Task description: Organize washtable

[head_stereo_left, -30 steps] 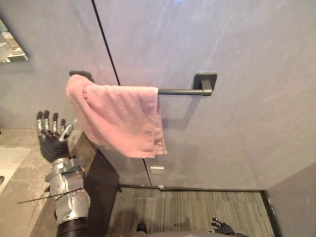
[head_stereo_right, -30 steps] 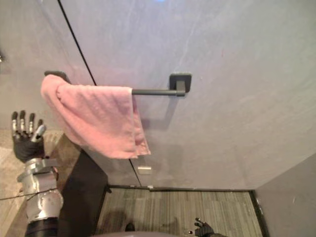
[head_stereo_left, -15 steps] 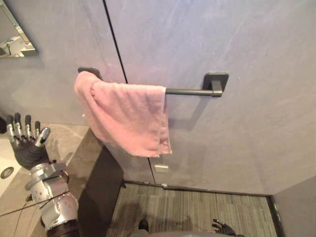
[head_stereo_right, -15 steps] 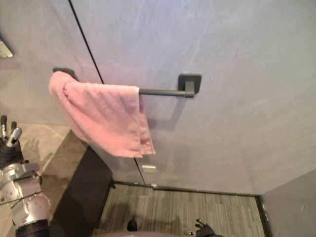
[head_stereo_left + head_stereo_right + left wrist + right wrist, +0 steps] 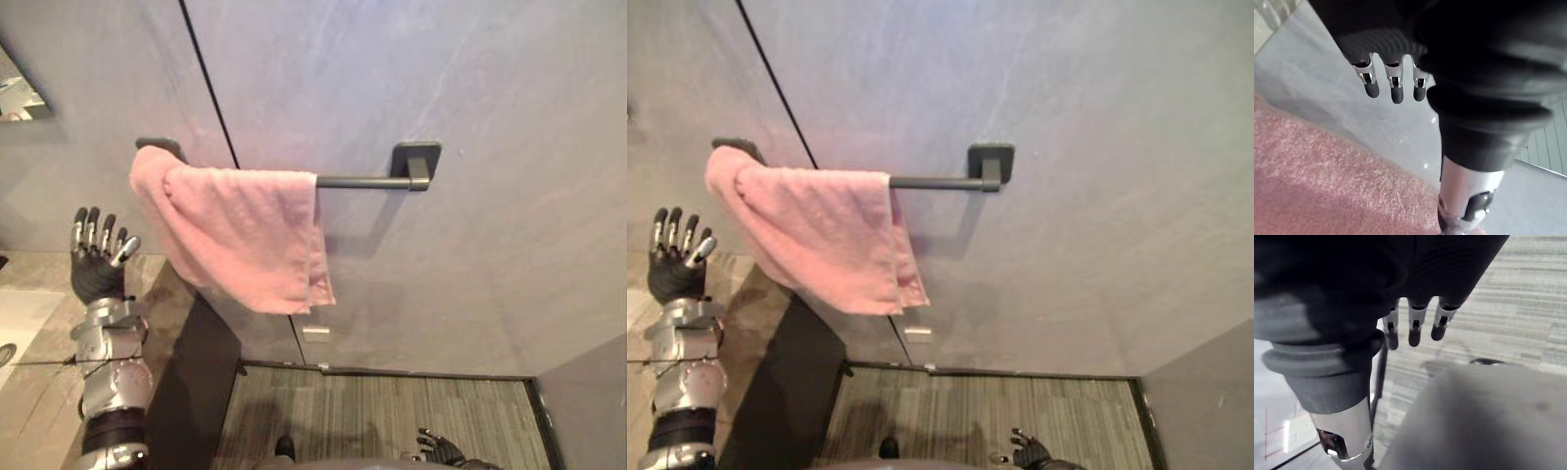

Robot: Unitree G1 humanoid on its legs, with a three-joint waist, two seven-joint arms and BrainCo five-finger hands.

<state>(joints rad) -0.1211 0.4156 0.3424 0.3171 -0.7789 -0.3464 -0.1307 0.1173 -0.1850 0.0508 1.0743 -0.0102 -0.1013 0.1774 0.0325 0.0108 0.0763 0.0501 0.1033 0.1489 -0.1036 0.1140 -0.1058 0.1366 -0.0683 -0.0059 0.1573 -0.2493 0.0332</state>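
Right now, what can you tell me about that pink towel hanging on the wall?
The pink towel looks like soft terry cloth. It is draped over the dark wall bar, bunched toward the bar's left end, leaving the right stretch bare. Its lower edge slants down to a corner on the right. It hangs against the grey wall. The left robot hand, open and raised beside it, does not touch it.
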